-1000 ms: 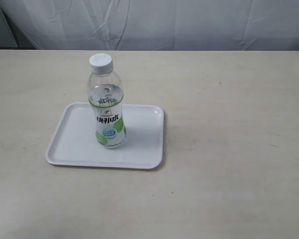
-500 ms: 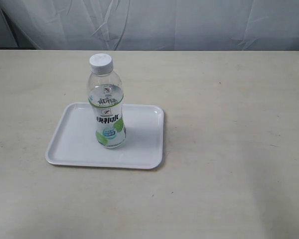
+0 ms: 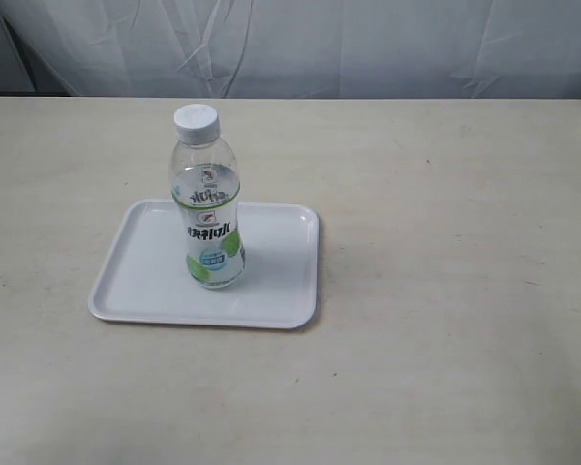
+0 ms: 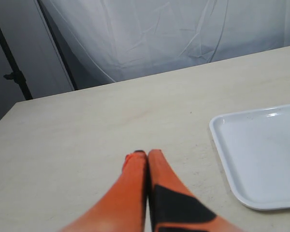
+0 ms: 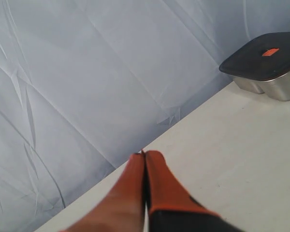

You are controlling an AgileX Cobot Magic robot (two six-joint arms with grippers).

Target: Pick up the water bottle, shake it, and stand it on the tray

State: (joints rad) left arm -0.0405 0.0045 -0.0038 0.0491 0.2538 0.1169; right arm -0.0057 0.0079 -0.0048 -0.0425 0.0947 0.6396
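The water bottle (image 3: pixel 207 199) stands upright on the white tray (image 3: pixel 136 276), near the tray's middle, white cap on top and green-and-white label facing the exterior view. Neither gripper shows in the exterior view. In the left wrist view my left gripper (image 4: pixel 145 153) is shut with nothing between its orange fingers, hovering over bare table beside a corner of the tray (image 4: pixel 261 154). My right gripper (image 5: pixel 144 154) is likewise shut and empty, over the table near its edge, far from the bottle.
A pale curtain (image 3: pixel 368 48) hangs behind the table's far edge. In the right wrist view a metal container with a dark lid (image 5: pixel 266 65) sits on the table by the curtain. A dark stand pole (image 4: pixel 9 67) rises beyond the table.
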